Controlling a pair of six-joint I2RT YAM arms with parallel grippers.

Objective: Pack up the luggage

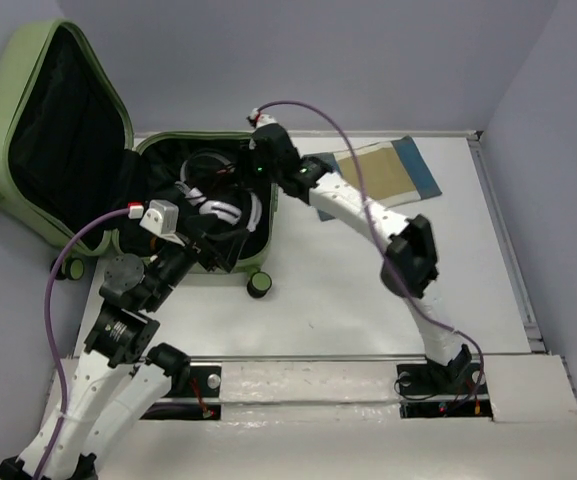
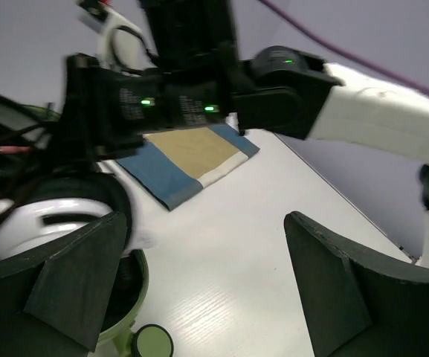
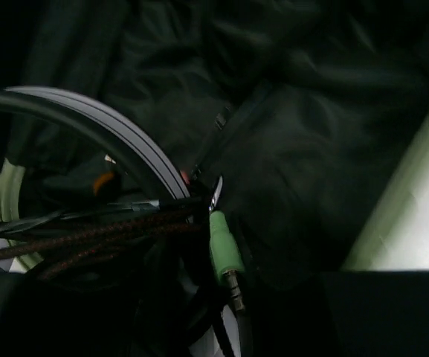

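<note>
The luggage [image 1: 68,130] lies open at the left, its lid leaning back and its black-lined base [image 1: 258,255] on the table. White headphones [image 1: 230,210] and dark cables lie in the base. My left gripper [image 1: 211,250] is open and empty high above the base. My right gripper [image 1: 258,165] reaches down into the base's far right corner. Its view is dark and shows the lining [image 3: 311,111], the headphone band [image 3: 125,141], braided cable and a green audio plug [image 3: 225,249] between its spread fingers [image 3: 244,316].
A folded blue and tan cloth [image 1: 388,170] lies on the white table at the back right, also in the left wrist view [image 2: 192,160]. A luggage wheel [image 1: 258,285] sticks out by the left gripper [image 2: 153,342]. Grey walls close in the table.
</note>
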